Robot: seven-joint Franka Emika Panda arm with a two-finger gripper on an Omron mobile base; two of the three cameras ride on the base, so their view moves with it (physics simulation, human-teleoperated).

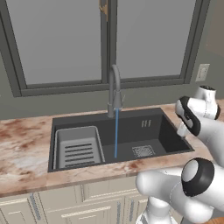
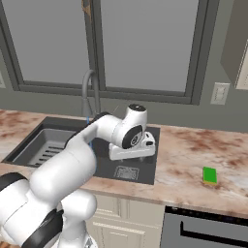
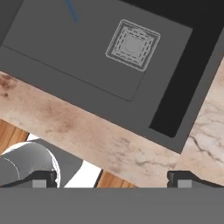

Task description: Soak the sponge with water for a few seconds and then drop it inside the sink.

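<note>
The sink [image 1: 170,131] is sitting recessed in the marbled surface [image 1: 26,148] below the window, and everything here is placed against it. The faucet [image 1: 114,89] is rising from the sink's back edge, and the water [image 1: 116,133] is running from its spout in a thin blue stream straight down to the basin floor, landing just beside the square drain grate [image 1: 143,151] on the side toward the rack. The lighter grey slotted rack [image 1: 78,148] is lying inside the sink's far-left end.

The sponge [image 2: 209,175] is lying flat on the surface well to the right of the sink, near the front edge, with nothing touching it.

The claw [image 3: 113,180] is hanging above the sink's front right corner, looking down on the drain grate and the front rim. Its two fingertips [image 3: 43,179] are standing wide apart at opposite sides of the hand view, with nothing between them, so it is gripping nothing. In the right base view the arm is reaching over the sink's right half, its wrist hovering above the basin.
</note>
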